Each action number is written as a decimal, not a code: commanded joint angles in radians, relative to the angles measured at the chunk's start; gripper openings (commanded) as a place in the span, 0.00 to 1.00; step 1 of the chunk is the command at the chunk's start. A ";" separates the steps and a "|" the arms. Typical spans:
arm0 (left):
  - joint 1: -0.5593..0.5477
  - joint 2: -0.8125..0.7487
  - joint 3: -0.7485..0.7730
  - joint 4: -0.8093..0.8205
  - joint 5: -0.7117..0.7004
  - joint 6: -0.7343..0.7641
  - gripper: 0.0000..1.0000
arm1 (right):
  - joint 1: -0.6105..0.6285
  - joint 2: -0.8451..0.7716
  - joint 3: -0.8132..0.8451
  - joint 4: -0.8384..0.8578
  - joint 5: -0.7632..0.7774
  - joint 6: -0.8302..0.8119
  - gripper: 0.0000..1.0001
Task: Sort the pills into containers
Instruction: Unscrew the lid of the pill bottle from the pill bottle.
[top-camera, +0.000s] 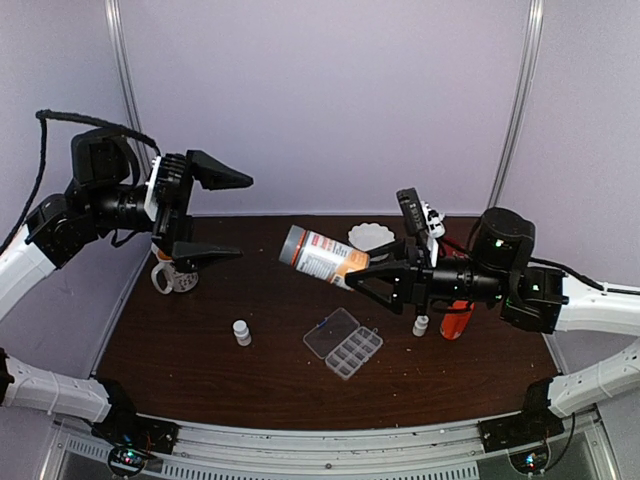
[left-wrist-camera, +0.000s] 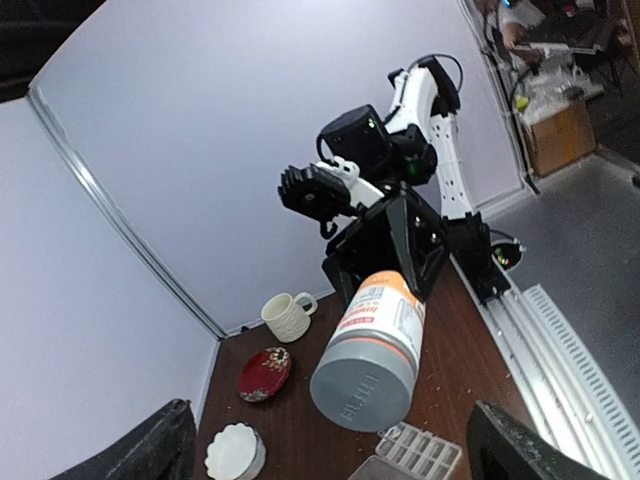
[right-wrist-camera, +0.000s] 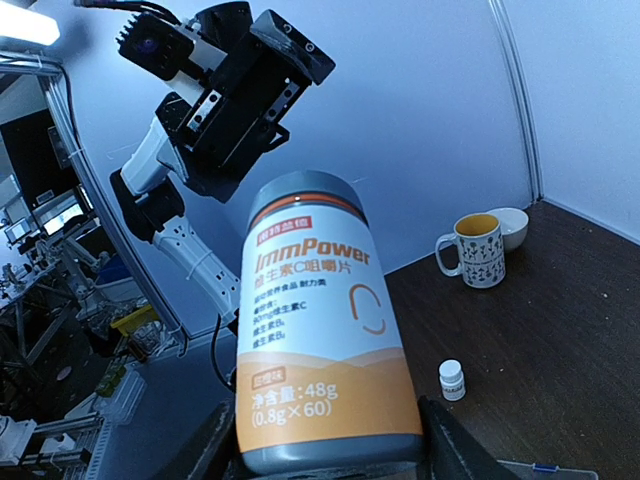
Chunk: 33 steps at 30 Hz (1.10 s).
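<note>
Dark counter, lilac walls. Item: my right gripper clamped the large bottle, long axis nearly level, grey cap toward my left gripper, which gaped empty, well apart. Lid-open organizer box lay by the near edge; I saw no loose pills.

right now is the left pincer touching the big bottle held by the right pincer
Apart. The top view shows the left pincer wide open and raised at the left, with a clear stretch of empty space between it and the bottle.
</note>
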 joint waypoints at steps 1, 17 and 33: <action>-0.014 0.023 0.017 -0.105 0.038 0.449 0.97 | -0.005 -0.019 0.033 -0.019 -0.074 0.039 0.19; -0.106 0.094 0.005 -0.068 -0.094 0.564 0.98 | -0.005 0.063 0.103 -0.009 -0.121 0.055 0.17; -0.125 0.107 0.010 -0.076 -0.091 0.567 0.71 | -0.005 0.069 0.101 0.022 -0.129 0.069 0.16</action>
